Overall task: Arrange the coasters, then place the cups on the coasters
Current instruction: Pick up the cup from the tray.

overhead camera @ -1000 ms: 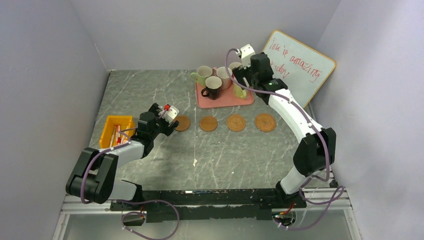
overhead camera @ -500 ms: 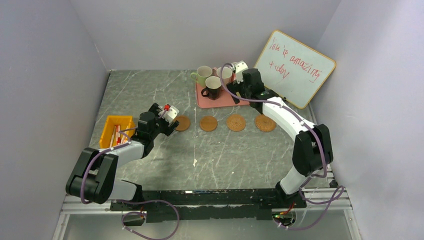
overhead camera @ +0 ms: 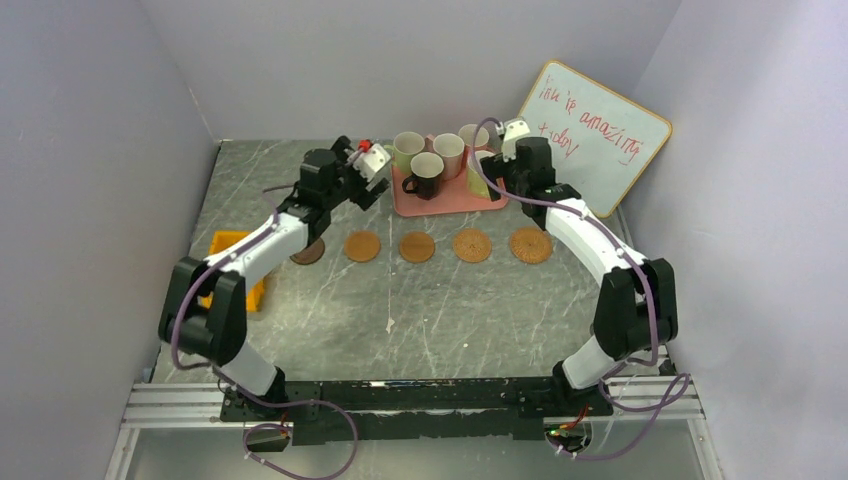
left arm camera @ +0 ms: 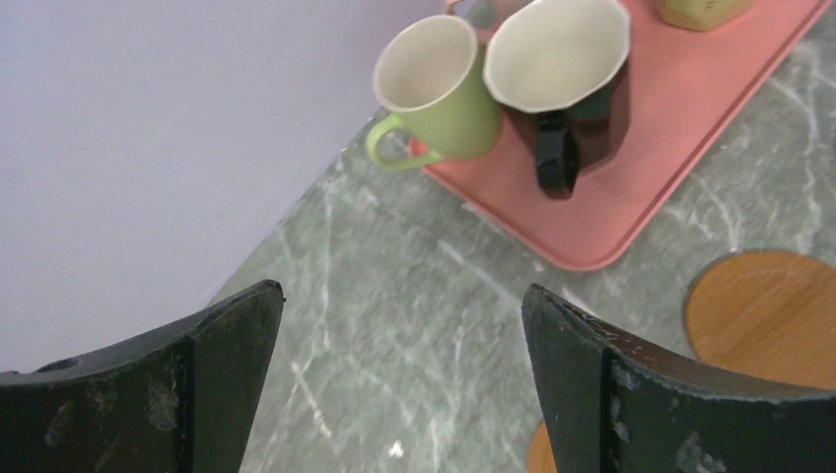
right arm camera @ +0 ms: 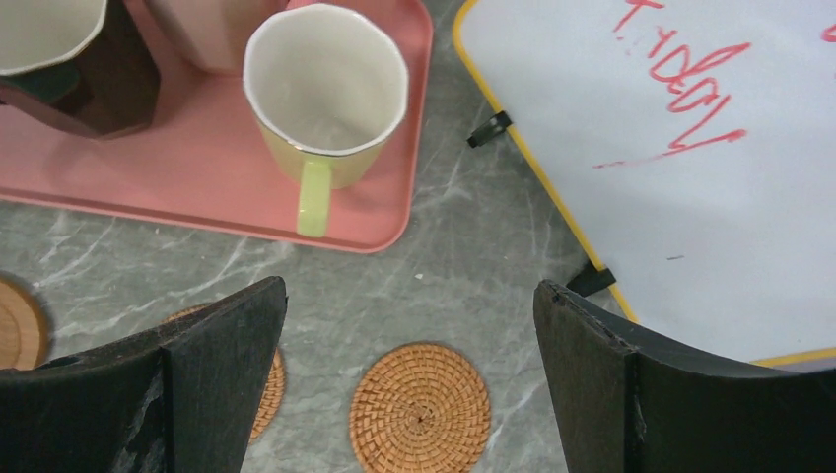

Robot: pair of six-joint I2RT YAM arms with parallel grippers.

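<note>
Five coasters lie in a row: a dark brown one (overhead camera: 306, 252), half under my left arm, then orange ones (overhead camera: 362, 245) (overhead camera: 417, 246) (overhead camera: 472, 245) (overhead camera: 530, 245). The cups stand on the pink tray (overhead camera: 447, 203): pale green (overhead camera: 407, 150), dark brown (overhead camera: 426, 172), pink (overhead camera: 449, 152), cream (overhead camera: 473, 137), and a second green cup (right arm camera: 325, 89) at the tray's right corner. My left gripper (overhead camera: 378, 188) (left arm camera: 402, 289) hovers open just left of the tray, empty. My right gripper (overhead camera: 497, 178) (right arm camera: 409, 284) hangs open over the tray's right end, empty.
A whiteboard (overhead camera: 596, 135) with red writing leans against the back right wall, close behind my right arm. A yellow bin (overhead camera: 222, 245) sits at the left, partly under my left arm. Walls close in the table at the left, back and right.
My left arm has swung from the left end of the coaster row up to the tray's left side, uncovering the dark brown coaster. The right gripper has come down a little above the tray.
</note>
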